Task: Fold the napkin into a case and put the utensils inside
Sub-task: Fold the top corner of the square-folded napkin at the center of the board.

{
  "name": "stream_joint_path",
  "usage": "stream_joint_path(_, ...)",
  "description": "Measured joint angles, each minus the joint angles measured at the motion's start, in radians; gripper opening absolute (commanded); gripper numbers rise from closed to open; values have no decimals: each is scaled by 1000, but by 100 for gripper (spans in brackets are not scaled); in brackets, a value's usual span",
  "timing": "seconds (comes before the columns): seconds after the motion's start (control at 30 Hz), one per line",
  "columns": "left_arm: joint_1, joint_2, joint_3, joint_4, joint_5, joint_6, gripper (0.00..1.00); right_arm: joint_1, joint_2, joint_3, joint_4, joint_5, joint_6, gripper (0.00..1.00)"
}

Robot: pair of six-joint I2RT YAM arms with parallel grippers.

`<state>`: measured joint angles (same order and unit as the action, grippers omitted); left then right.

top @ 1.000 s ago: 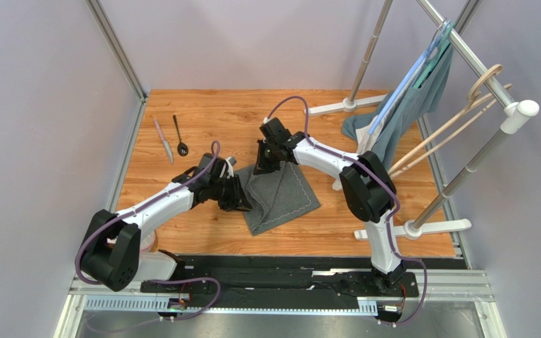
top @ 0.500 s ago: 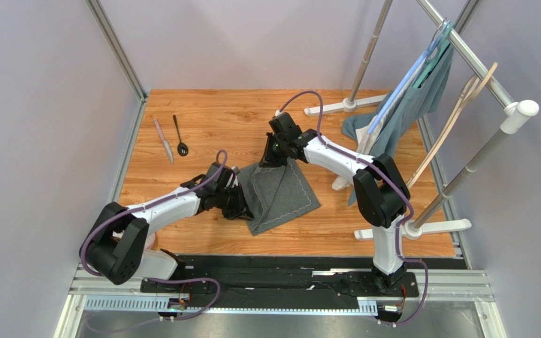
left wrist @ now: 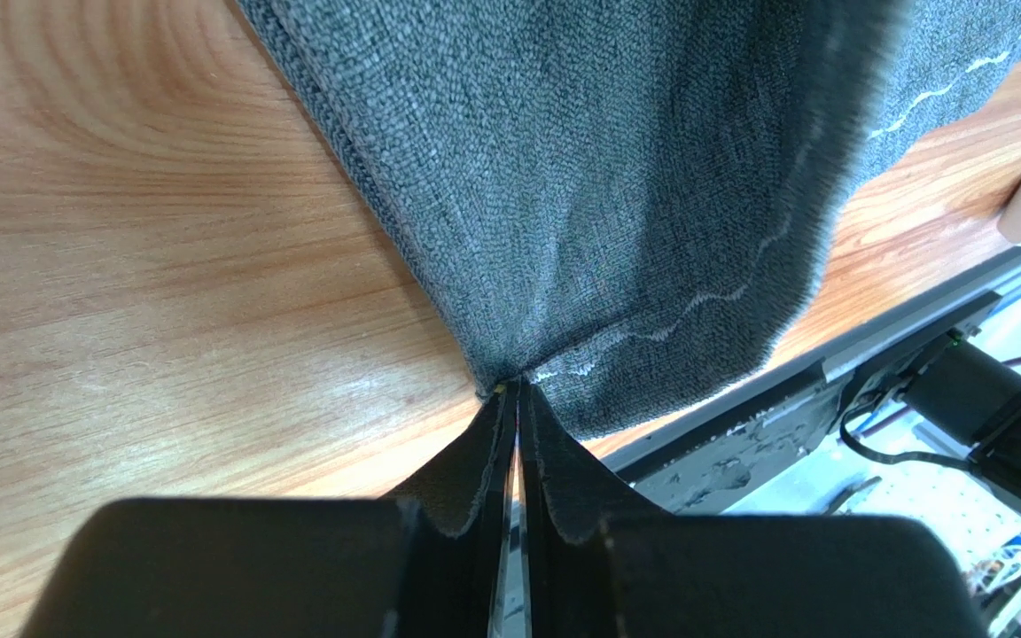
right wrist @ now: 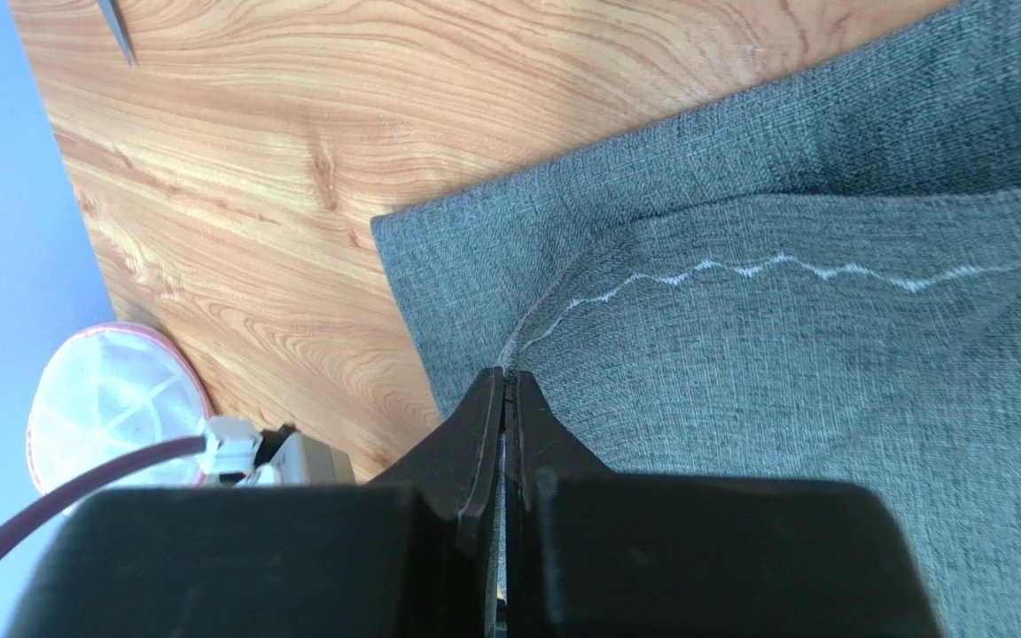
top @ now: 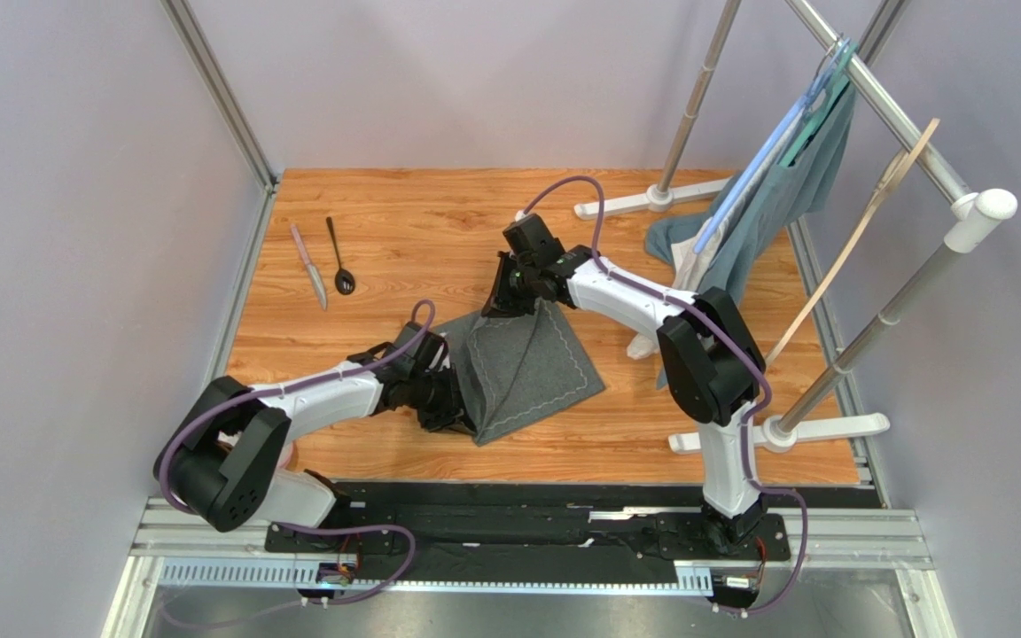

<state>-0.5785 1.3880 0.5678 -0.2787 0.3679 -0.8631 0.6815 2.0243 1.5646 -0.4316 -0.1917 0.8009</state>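
Note:
The dark grey napkin (top: 536, 366) lies mid-table, partly doubled over, its pale stitching showing. My left gripper (top: 453, 403) is shut on its near-left corner; in the left wrist view the cloth (left wrist: 583, 173) bunches right at the closed tips of this gripper (left wrist: 516, 388). My right gripper (top: 503, 295) is shut on the far corner, and in the right wrist view the napkin (right wrist: 809, 332) has its stitched edge running into that gripper (right wrist: 509, 379). The silver knife (top: 308, 266) and black spoon (top: 340, 257) lie side by side at the far left, apart from both grippers.
A metal clothes rack (top: 875, 313) stands at the right, its feet (top: 636, 202) on the wood. A teal-grey garment (top: 796, 173) and wooden hangers (top: 862, 233) hang from it. Grey walls close off the left and back.
My left gripper has closed onto the napkin's near-left corner and drawn slightly toward the near edge. The right gripper kept its grip at the far corner. The wooden hangers swung.

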Motion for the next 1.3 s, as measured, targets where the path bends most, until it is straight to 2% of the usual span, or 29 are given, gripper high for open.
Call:
stream_joint_path(0.47,-37,-6,9,-11,-42,32,12,15,162,129,13,-39,63,0)
stream_joint_path(1.07,-43,-15,9,-14,-55,35,13,31,263,233,49,-109,67,0)
stream_joint_path(1.17,-43,-18,9,-17,-57,35,15,32,281,248,48,-122,66,14)
stream_joint_path(1.3,-43,-32,9,-42,-66,37,22,33,289,252,42,-142,49,45)
